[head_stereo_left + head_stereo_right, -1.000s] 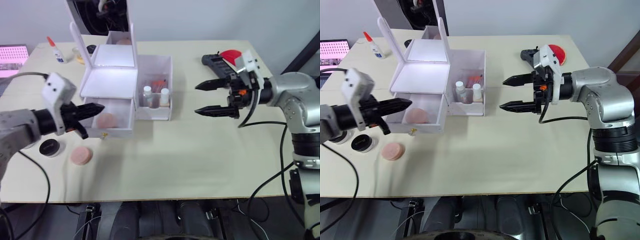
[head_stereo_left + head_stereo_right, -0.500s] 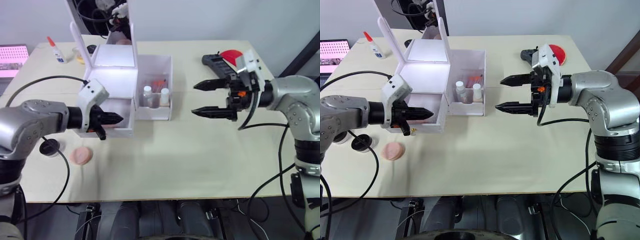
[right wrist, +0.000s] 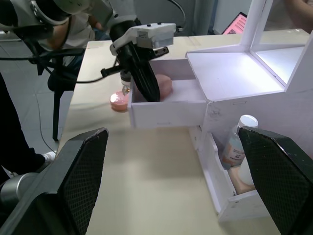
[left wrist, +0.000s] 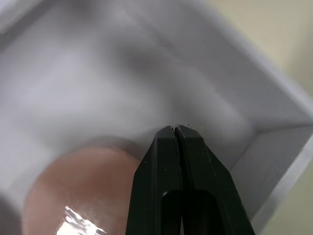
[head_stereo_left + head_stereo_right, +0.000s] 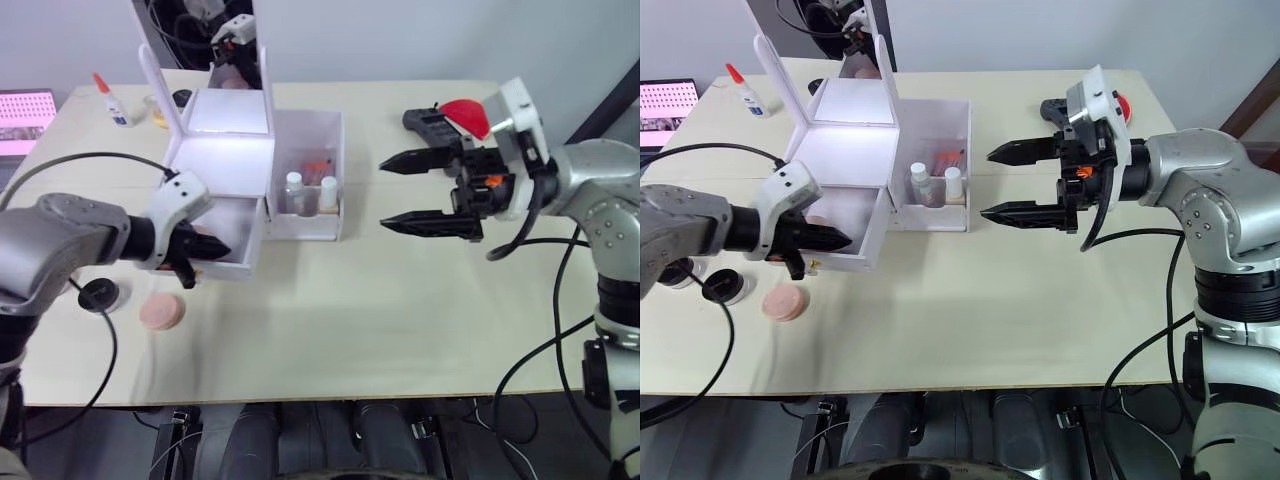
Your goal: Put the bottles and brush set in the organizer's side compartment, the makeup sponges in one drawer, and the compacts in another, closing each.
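Since half a second ago the left gripper (image 5: 837, 240) has moved down and now sits with its tips inside the open lower drawer (image 5: 232, 238) of the organizer (image 5: 245, 150); the right arm has lifted slightly and edged nearer the organizer. Left gripper: fingers pressed together, nothing between them — the left wrist view shows the black tips (image 4: 176, 134) closed just above one makeup sponge (image 4: 88, 191) lying on the drawer floor. Right gripper (image 5: 400, 192): spread wide and empty, hovering above the table (image 5: 400, 320), to the right of the side compartment (image 5: 310, 180) and apart from it. The side compartment holds both bottles — the clear one (image 5: 295, 192) and the wider beige one (image 5: 329, 193) standing side by side — with something orange-red behind them, too small to identify. Second makeup sponge (image 5: 161, 312) lies on the table in front of the drawer, below the left gripper. One compact (image 5: 99, 294) rests on the table to the left of that sponge, near it but not touching. A white glue bottle (image 5: 112, 102) with a red tip stands at the far left of the table. Mirror (image 5: 205, 45) upright at the back of the organizer.
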Controlling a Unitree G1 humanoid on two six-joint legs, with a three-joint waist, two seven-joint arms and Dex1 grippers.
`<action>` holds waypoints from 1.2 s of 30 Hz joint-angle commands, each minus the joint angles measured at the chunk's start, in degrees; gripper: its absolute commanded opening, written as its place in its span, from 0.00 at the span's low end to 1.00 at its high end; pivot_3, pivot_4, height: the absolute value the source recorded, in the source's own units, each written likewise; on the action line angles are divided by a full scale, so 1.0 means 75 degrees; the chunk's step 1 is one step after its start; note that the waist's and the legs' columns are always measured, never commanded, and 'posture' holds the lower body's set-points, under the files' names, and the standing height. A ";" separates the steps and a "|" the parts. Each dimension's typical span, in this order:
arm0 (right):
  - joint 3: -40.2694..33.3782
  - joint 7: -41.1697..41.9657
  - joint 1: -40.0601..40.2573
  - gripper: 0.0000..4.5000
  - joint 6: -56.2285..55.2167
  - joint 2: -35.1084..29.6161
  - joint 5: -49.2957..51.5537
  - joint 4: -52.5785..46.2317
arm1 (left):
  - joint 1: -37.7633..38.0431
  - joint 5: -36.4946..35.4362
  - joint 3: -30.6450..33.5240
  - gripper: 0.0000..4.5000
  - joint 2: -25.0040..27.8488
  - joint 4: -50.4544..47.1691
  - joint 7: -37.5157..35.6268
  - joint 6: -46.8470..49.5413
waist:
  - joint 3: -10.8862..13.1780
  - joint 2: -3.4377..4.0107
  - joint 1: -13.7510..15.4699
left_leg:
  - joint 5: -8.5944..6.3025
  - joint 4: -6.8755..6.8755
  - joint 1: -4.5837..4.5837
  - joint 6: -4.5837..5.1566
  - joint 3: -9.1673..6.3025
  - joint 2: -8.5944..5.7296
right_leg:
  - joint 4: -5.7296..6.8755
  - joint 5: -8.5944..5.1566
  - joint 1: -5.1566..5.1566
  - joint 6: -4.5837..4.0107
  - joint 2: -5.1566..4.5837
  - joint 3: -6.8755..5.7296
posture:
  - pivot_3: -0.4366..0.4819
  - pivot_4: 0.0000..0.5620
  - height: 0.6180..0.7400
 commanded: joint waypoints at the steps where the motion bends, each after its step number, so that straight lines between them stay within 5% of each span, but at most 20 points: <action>1: -0.0121 0.0085 -0.0041 1.00 -0.0253 -0.0104 -0.0007 0.0009 | -0.0016 0.0141 0.0441 0.02 0.0268 -0.0063 -0.0130 -0.0037 | 0.0000 0.0000 0.0007 | 0.0000 0.0003 -0.0001 0.0000 0.0001 0.0000 | 0.0000 0.0000 0.0000 0.0000 -0.0001 0.0000 | 0.48 0.27 1.00; 11: 0.0114 0.0334 -0.0189 1.00 -0.0635 -0.0008 -0.0159 0.0460 | -0.0219 -0.0137 0.1445 0.02 -0.0030 -0.0200 0.0184 0.0474 | 0.0000 -0.0001 0.0010 | 0.0000 0.0006 -0.0004 0.0000 0.0000 0.0000 | 0.0000 0.0000 0.0001 0.0002 0.0000 0.0000 | 0.48 0.27 1.00; 18: 0.0429 0.0596 -0.0428 1.00 -0.0614 -0.0166 -0.0434 0.1057 | 0.0706 -0.0793 0.4420 0.02 -0.0280 -0.0221 0.0184 0.0327 | 0.0002 -0.0001 -0.0033 | 0.0000 0.0003 0.0000 0.0001 0.0000 0.0000 | 0.0002 0.0000 0.0000 0.0005 -0.0001 0.0000 | 0.48 0.27 1.00; 21: 0.0599 0.0531 -0.0457 1.00 -0.1018 -0.0076 -0.0948 0.1816 | 0.2350 -0.0180 0.6389 0.20 -0.0493 -0.0137 -0.0230 -0.0892 | 0.0001 0.0000 -0.0070 | 0.0000 -0.0006 0.0009 0.0001 0.0006 0.0002 | 0.0004 0.0000 -0.0002 0.0001 -0.0002 0.0001 | 0.48 0.27 1.00; 28: -0.0072 0.0262 -0.0038 1.00 -0.1756 0.0005 -0.1244 0.3342 | 0.5754 0.0532 0.9162 0.99 -0.2141 -0.0405 -0.0951 -0.3316 | 0.0000 -0.0002 0.0007 | -0.0001 -0.0006 0.0006 -0.0001 0.0014 0.0006 | -0.0012 0.0003 -0.0001 -0.0009 -0.0005 0.0001 | 0.48 0.27 1.00; 36: -0.0887 0.0166 0.0821 1.00 -0.3865 -0.0168 -0.1860 0.5738 | 0.7486 0.0789 1.0046 0.99 -0.3429 0.0584 -0.0875 -0.5237 | -0.0014 -0.0016 0.0037 | -0.0002 0.0018 0.0005 -0.0003 0.0020 0.0003 | -0.0020 0.0010 0.0012 -0.0023 -0.0016 -0.0002 | 0.48 0.27 1.00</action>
